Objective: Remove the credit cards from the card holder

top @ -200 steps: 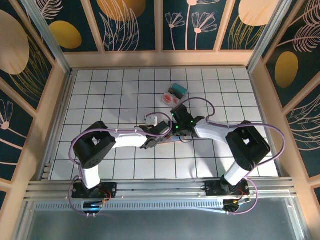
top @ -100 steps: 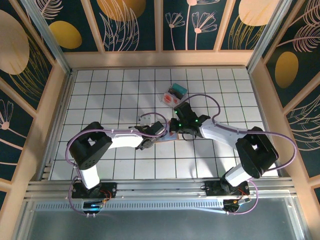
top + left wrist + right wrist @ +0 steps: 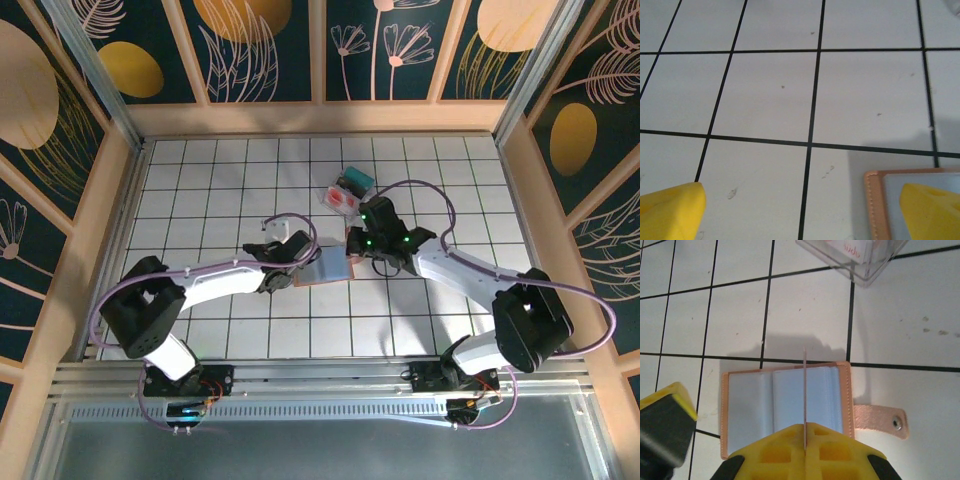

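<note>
We note the left gripper (image 3: 284, 268) low over the surface (image 3: 200, 190), jaws spread wide with nothing between them. In its wrist view one yellow fingertip (image 3: 932, 212) overlaps the left corner of the card holder (image 3: 887, 200), but it hovers above and does not press down. The card holder lies open and flat at 3 o'clock of that gripper, near the middle of the surface, blue-grey inside up, its tab (image 3: 880, 420) sticking out at 3 o'clock in the right wrist view. The right gripper (image 3: 804, 429) hangs over the holder's right half, jaws together on a thin card (image 3: 804, 385) seen edge-on; whether the card's lower edge has cleared its pocket is hidden. A clear box (image 3: 850, 255) sits at 1 o'clock of the holder. Risks, as we judge them: a card snagged in its pocket would drag the unpinned holder up with it; the narrow pinch could let the card pivot or slip; a swing toward 1 o'clock could knock the box.
</note>
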